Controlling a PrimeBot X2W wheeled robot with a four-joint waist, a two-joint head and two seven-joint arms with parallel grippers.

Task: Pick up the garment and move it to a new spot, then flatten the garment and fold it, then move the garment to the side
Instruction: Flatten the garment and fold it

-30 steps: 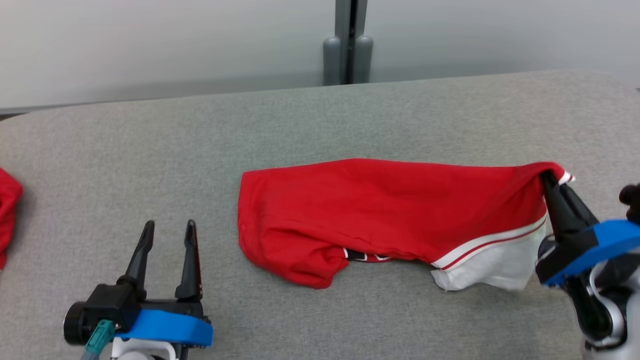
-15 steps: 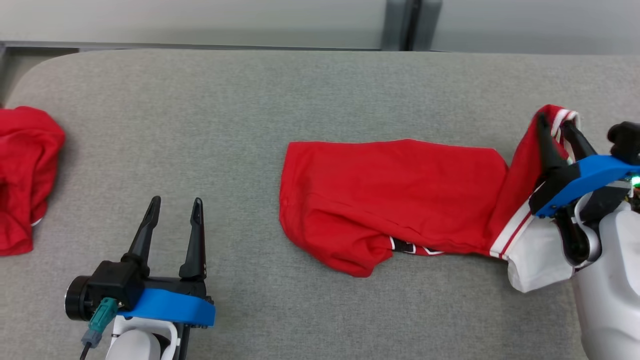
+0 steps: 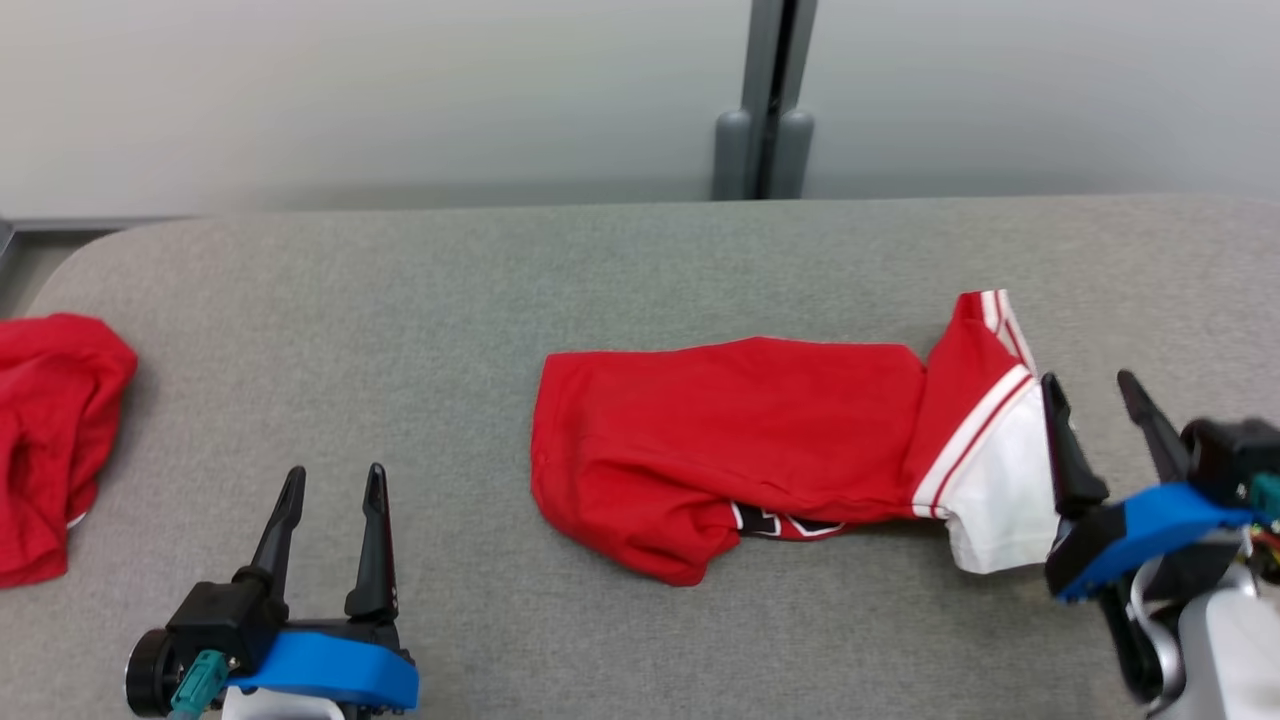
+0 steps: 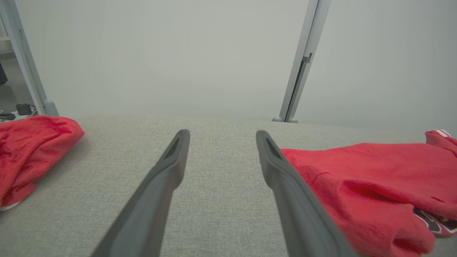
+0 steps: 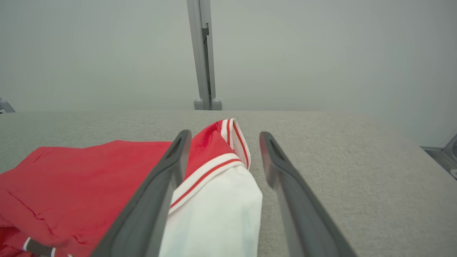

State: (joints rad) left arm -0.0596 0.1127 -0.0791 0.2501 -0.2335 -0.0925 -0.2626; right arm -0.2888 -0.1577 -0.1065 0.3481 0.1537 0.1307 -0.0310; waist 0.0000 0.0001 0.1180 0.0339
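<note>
Crumpled red cloth (image 3: 50,440) lies well left of left gripper (image 3: 337,470), whose fingers are spread and empty. Red-and-white jersey (image 3: 740,440) lies on grey table (image 3: 400,300) between grippers. Right gripper (image 3: 1087,380) is spread, with white sleeve (image 3: 1000,500) just beside its left finger.

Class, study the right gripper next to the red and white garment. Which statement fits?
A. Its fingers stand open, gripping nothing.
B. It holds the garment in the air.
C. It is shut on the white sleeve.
A: the right gripper has its fingers spread wide, and the garment lies slack on the table.
</note>
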